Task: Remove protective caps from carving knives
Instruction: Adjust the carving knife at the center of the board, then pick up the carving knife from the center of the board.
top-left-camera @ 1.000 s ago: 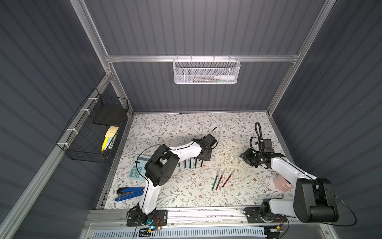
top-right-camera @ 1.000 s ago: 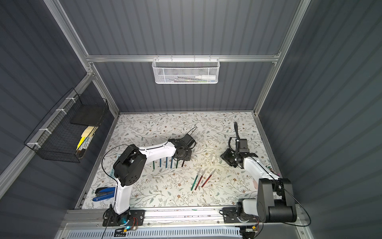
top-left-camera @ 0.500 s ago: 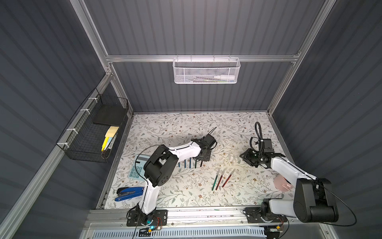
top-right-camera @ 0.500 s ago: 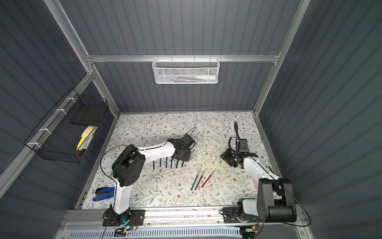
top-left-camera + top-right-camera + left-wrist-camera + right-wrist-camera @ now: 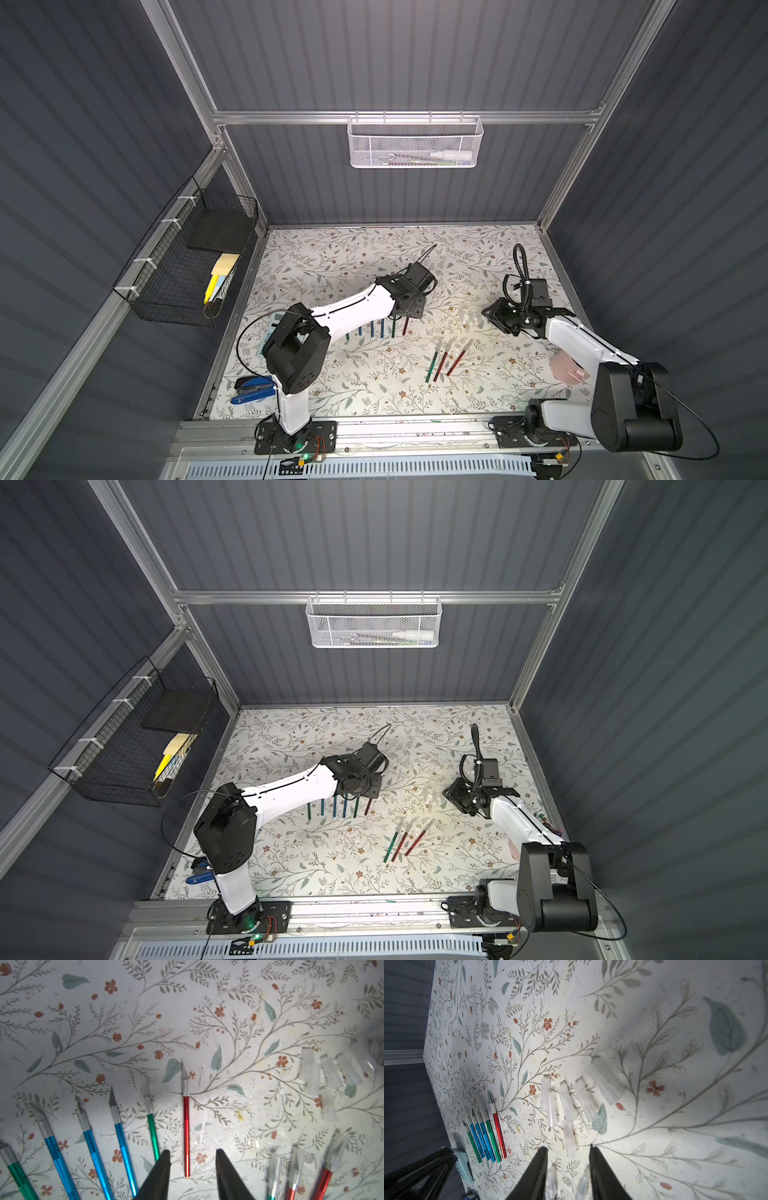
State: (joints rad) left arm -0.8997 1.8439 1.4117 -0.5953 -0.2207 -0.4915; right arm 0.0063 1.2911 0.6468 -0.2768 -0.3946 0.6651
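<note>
Hanging on the back-wall rail, a white mesh basket [image 5: 357, 143] holds a white bottle [image 5: 451, 155] on its side plus thin pen-like bits too small to ID. The black wire basket [image 5: 166, 291] on the left wall holds a yellow marker [image 5: 209, 289], a pale sticky pad [image 5: 224, 262] & a dark flat slab [image 5: 216, 235]. Approx mid floral table [image 5: 332, 257], six bare carving knives [image 5: 122, 1140] lie side by side, long axes near-to-far, blades toward the far edge. In both top views the blade ends are hidden under the left wrist. The red knife [image 5: 186, 1126], at the row's end nearest the right edge, sits btwn the left gripper [image 5: 191, 1152] jaws, which are spread w/ a gap either side, nothing pinched. Three capped knives [image 5: 441, 365] lie closer to the near edge, slanted, capped ends toward the far-right corner; their handles are cut off in the left wrist view. Six loose caps [image 5: 566, 1101] are bunched by the right gripper [image 5: 568, 1148], some touching, and barely visible in the top views. The right gripper jaws are spread too; the nearest cap [image 5: 570, 1140] lies just ahead of the tips, not gripped. A blue stapler [image 5: 249, 390] at the near-left corner is partly behind the left arm.
</note>
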